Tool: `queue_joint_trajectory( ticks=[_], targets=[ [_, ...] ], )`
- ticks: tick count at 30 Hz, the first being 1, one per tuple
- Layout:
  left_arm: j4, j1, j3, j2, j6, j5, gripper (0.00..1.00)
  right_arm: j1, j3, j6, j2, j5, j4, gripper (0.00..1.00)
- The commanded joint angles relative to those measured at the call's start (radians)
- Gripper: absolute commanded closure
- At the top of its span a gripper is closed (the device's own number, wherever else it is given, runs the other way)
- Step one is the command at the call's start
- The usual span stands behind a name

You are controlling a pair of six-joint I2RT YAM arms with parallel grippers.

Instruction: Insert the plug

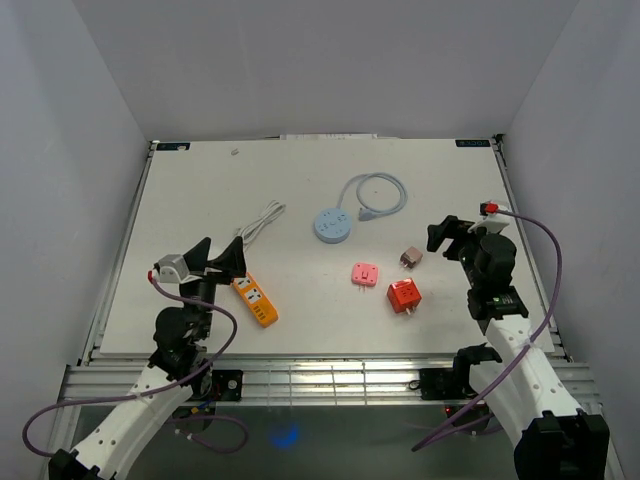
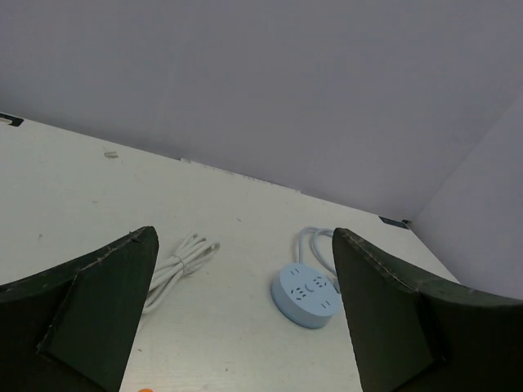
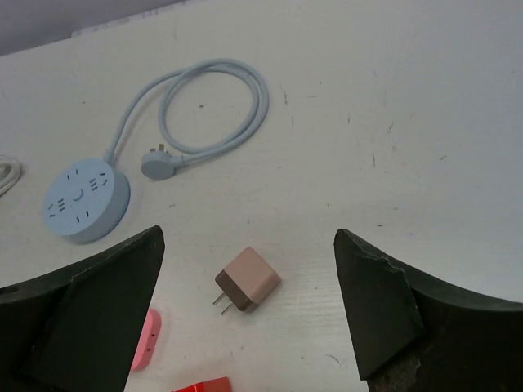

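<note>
The left fingers (image 2: 98,314) stand spread as wide as they go and hold nothing, hanging over the near left of the worktop (image 1: 300,170) just beside the orange power strip (image 1: 255,300). The right fingers (image 3: 98,306) are also wide apart and empty, raised above the small pinkish-brown plug (image 3: 248,280), which the right wrist view frames between them. The plug lies loose on its side on the right part of the worktop with its two metal prongs pointing toward the near left. The pink adapter (image 1: 364,274) and the red adapter (image 1: 404,295) lie near it, and the round blue socket block (image 3: 86,200) with its own coiled cord is well apart, further back. The plug looks like a light, rigid plastic cube with smooth, slightly rounded faces, so it would likely skid or twist if pinched off-centre. The better hold seems to be across two opposite flat sides of the body, clear of the prongs. They look thin enough to bend, and they must stay free to enter a socket
</note>
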Motion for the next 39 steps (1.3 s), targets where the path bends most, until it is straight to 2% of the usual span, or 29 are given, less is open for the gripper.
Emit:
queue_joint_trajectory(
  ticks=[1, 7, 11, 14, 16, 23, 26, 39],
  targets=[
    [-0.178, -0.001, -0.030, -0.096, -0.030, 0.071, 0.02, 0.002, -0.008, 0.027, -0.032, 0.020, -0.006, 0.11],
    [-0.230, -0.001, -0.013, -0.084, -0.088, 0.042, 0.02, 0.002, 0.015, 0.042, 0.020, 0.022, -0.029, 0.11],
    [-0.314, -0.001, -0.017, -0.050, -0.249, -0.088, 0.02, 0.002, 0.032, 0.090, 0.076, -0.029, -0.054, 0.11],
    [-0.308, -0.001, -0.003, -0.035, -0.223, -0.052, 0.02, 0.011, 0.091, 0.076, 0.126, -0.148, -0.121, 0.11],
    [-0.307, -0.001, -0.003, -0.013, -0.236, -0.029, 0.02, 0.051, 0.150, 0.076, 0.182, -0.150, -0.192, 0.11],
    [-0.242, -0.001, -0.024, -0.015, -0.173, 0.036, 0.02, 0.328, 0.351, 0.145, 0.381, 0.047, -0.400, 0.11],
    [-0.247, -0.001, -0.032, -0.038, -0.165, 0.043, 0.02, 0.412, 0.416, 0.179, 0.477, 0.119, -0.434, 0.11],
    [-0.275, -0.001, 0.026, 0.093, -0.193, 0.039, 0.02, 0.576, 0.580, 0.306, 0.830, 0.227, -0.551, 0.11]
  ],
)
